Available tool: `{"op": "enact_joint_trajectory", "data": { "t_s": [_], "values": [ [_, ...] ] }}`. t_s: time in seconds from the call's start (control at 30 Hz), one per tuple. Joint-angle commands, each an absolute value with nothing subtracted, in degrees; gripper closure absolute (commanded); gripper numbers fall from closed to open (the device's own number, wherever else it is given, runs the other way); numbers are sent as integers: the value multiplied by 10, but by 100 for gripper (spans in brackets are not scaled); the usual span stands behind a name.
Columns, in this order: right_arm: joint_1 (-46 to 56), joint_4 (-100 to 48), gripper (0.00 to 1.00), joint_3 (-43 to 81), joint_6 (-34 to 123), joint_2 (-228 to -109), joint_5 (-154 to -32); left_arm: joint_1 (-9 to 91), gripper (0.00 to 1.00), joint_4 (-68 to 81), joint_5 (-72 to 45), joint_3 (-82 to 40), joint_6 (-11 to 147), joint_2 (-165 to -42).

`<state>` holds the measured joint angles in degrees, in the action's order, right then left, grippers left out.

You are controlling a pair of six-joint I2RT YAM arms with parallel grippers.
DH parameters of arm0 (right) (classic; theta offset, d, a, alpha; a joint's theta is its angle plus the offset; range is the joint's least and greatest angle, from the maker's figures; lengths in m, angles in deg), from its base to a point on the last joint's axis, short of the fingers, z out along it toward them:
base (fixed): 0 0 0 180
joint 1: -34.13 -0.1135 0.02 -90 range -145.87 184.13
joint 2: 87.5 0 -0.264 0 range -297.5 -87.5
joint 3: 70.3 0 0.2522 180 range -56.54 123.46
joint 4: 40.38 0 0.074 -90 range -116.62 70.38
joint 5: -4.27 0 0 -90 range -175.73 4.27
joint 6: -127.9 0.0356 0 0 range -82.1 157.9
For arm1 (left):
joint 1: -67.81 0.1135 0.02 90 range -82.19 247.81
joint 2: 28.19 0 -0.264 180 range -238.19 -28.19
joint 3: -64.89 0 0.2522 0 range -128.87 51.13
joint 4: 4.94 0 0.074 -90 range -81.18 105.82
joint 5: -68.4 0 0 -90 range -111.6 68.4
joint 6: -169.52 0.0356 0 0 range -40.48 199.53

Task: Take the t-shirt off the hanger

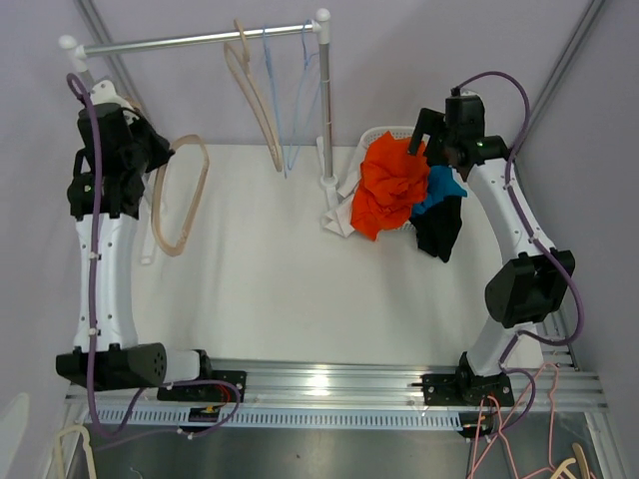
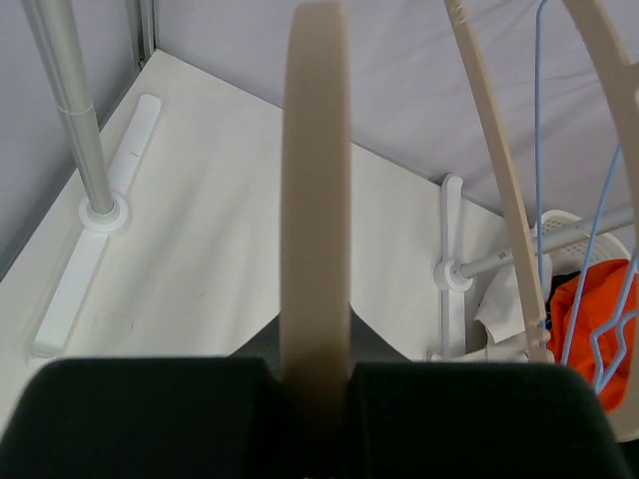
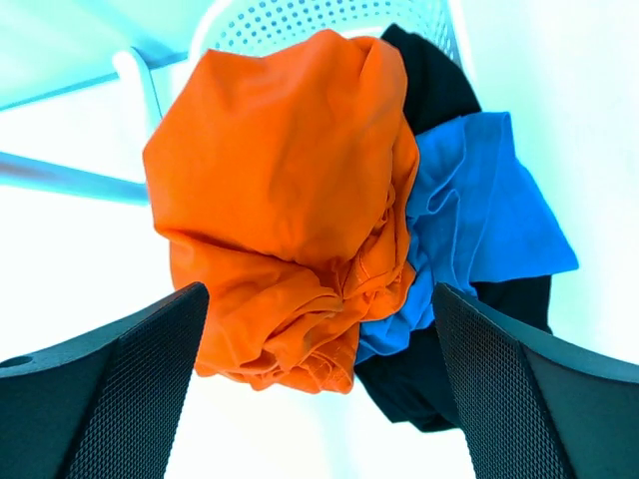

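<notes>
My left gripper [image 1: 148,165] is shut on a bare beige wooden hanger [image 1: 181,196] at the far left of the table. In the left wrist view the hanger's band [image 2: 316,200] rises from between the shut fingers of the left gripper [image 2: 318,399]. The orange t-shirt [image 1: 391,186] lies crumpled on a white basket [image 1: 383,134] at the back right, off the hanger. My right gripper [image 1: 431,135] hovers open and empty just above it. In the right wrist view the right gripper [image 3: 319,379] has its jaws spread wide, with the orange t-shirt [image 3: 280,180] below them.
A blue cloth [image 1: 442,186] and a black cloth [image 1: 439,230] lie beside the t-shirt, with white cloth [image 1: 342,215] under it. A white rack with a metal rail [image 1: 200,40] stands at the back, holding a beige hanger [image 1: 255,100] and blue wire hangers [image 1: 290,100].
</notes>
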<state>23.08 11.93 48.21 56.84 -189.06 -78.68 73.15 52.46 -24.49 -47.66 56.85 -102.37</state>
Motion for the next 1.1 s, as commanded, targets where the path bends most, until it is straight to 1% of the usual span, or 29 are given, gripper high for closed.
{"op": "enact_joint_trajectory", "data": {
  "t_s": [0.0,0.1,0.3,0.5,0.6,0.87,0.93,0.97,1.03,1.07],
  "values": [
    [229,143,2,508,562,-1849,-778,738,99,443,-228,-498,596,-1047],
    [229,133,2,503,567,-1817,-792,736,100,406,-196,-535,594,-1082],
    [229,106,1,497,568,-1775,-809,730,99,368,-178,-621,624,-1166],
    [229,78,1,489,571,-1756,-815,700,99,276,-170,-606,661,-1173],
    [230,69,1,484,573,-1752,-823,683,99,243,-174,-622,689,-1188],
    [231,56,1,464,570,-1745,-832,646,99,274,-155,-738,714,-1271],
    [231,50,1,461,568,-1742,-835,644,99,296,-160,-790,717,-1293],
    [231,49,1,456,568,-1737,-837,643,99,307,-161,-808,717,-1325],
    [232,42,1,450,570,-1732,-841,643,99,355,-168,-893,715,-1361],
    [232,40,1,445,571,-1726,-844,643,99,368,-173,-910,714,-1390]
  ]
}}
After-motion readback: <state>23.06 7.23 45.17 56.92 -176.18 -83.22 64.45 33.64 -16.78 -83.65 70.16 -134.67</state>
